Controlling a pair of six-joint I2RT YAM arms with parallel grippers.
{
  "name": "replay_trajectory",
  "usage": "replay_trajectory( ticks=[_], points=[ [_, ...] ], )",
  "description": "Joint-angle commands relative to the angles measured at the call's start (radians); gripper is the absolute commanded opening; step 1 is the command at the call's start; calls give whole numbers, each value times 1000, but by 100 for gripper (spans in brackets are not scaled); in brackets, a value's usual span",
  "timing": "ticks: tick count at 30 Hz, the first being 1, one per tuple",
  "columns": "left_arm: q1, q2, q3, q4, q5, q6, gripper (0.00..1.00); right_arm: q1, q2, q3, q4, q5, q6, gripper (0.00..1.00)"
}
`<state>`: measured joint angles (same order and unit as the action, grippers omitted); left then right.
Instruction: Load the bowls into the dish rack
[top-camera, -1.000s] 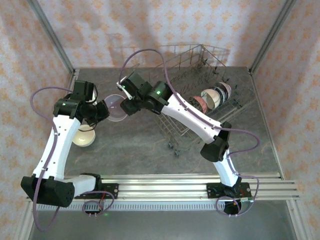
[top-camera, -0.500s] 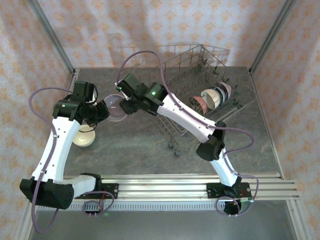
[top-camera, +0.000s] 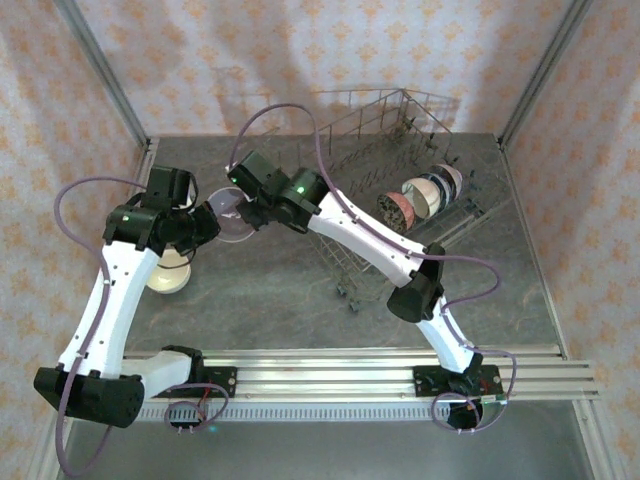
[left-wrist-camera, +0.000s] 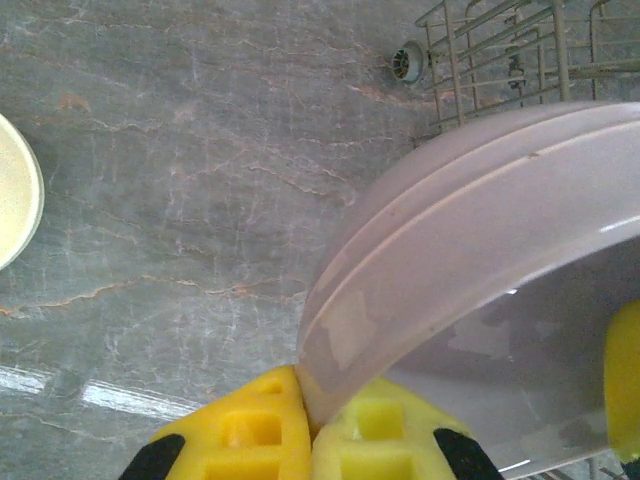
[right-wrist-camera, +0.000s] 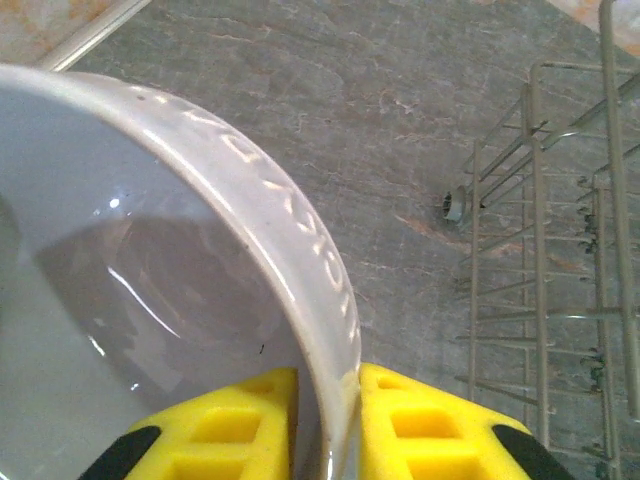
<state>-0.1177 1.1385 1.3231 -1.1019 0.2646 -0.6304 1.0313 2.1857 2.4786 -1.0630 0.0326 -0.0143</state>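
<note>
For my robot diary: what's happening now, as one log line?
left end effector: shut on mauve bowl | right end effector: closing on mauve bowl | dish rack: three bowls | cream bowl: on table

Noted left of the grey wire dish rack (top-camera: 370, 130): mauve-pink bowl (left-wrist-camera: 450, 230); cream bowl (top-camera: 167, 275) further left; red-pink speckled bowl (top-camera: 396, 210) inside it. Grey-veined table (top-camera: 290, 290); pink, orange-flowered walls (top-camera: 300, 50).
</note>
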Motion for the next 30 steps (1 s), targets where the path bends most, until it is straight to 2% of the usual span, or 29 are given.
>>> replay_trajectory(
  ticks=[1, 4, 10, 14, 16, 18, 21, 26, 30],
  points=[
    [-28, -38, 25, 62, -38, -31, 0, 7, 3, 46, -9, 47, 16, 18],
    [-39, -48, 22, 76, -42, -47, 0, 5, 2, 55, -13, 67, 23, 17],
    [-46, -68, 28, 97, -38, -67, 2, 7, -2, 60, -12, 101, 32, 9],
    [-50, -75, 44, 109, -21, -75, 14, 6, -5, 70, -5, 129, 27, 4],
    [-50, -81, 65, 107, -32, -65, 28, 6, -6, 78, 3, 159, 7, 2],
    [-50, -84, 123, 67, -99, -24, 41, -1, -4, 91, 18, 230, -27, 0],
    [-51, -74, 216, 10, -177, 40, 52, -44, -5, 138, 19, 269, -45, 0],
    [-49, -49, 289, -8, -244, 78, 59, -103, -42, 171, 62, 370, -84, 0],
    [-45, -12, 294, 16, -236, 126, 61, -154, -82, 171, 101, 432, -116, 0]
  ],
)
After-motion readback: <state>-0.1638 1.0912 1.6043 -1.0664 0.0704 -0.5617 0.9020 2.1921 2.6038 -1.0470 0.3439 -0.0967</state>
